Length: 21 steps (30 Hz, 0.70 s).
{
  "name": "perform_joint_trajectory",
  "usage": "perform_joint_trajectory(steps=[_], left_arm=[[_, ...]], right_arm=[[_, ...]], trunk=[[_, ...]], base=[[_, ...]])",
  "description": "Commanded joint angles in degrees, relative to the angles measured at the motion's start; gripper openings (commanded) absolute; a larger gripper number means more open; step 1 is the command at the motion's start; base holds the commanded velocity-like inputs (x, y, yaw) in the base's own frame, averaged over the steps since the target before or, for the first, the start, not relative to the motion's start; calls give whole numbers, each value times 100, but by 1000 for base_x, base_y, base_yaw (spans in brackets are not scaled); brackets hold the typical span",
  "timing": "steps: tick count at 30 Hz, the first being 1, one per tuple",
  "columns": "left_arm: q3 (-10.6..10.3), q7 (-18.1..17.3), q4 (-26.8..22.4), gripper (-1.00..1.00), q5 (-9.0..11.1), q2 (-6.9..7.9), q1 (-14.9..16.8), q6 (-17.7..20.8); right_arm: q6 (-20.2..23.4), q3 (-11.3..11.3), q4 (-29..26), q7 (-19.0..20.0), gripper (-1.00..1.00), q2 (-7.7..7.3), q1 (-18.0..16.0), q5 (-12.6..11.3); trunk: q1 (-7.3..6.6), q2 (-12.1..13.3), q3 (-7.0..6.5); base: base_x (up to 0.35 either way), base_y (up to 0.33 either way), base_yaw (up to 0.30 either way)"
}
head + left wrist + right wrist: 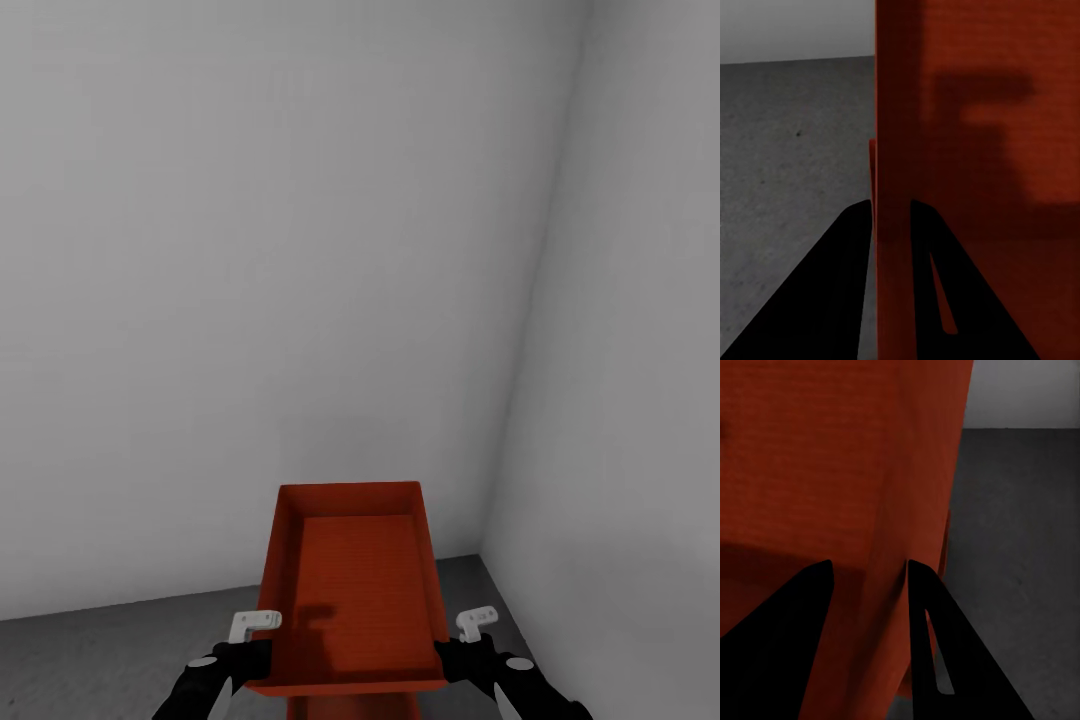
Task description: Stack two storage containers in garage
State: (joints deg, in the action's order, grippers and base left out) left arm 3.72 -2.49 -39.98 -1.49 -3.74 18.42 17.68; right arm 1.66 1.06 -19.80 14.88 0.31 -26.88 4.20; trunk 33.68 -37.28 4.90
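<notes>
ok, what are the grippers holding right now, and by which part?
One orange-red open-topped rectangular bin, carried between both arms. The left gripper pinches its thin left side wall, one finger each side; the right gripper has both fingers inside the bin, one against the right side wall.

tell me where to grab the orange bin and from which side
Take the storage container by its two long thin side walls, near the end closest to the robot, one pincer from each side, fingers straddling the rim. Only the left pincer already pinches its wall this way; the thin upright walls suit it.
</notes>
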Motion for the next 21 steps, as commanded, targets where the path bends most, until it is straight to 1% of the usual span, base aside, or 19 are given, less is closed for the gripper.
perform_joint_trajectory(steps=[1, 11, 21], left_arm=[[56, 161, -1, -100, -141, 111, 4, 34], [55, 161, -1, -100, -141, 127, 4, 34], [53, 167, -1, -100, -141, 125, 4, 34]], right_arm=[[-41, 140, -24, 566, -100, -5, -1, -52], [-42, 140, -24, 560, -100, -5, -2, -84], [-42, 140, -24, 557, -100, -5, -2, -86]], trunk=[[2, -9, 10], [2, -9, 12], [2, -9, 90]], base=[[0, 0, 0], [0, 0, 0], [0, 0, 0]])
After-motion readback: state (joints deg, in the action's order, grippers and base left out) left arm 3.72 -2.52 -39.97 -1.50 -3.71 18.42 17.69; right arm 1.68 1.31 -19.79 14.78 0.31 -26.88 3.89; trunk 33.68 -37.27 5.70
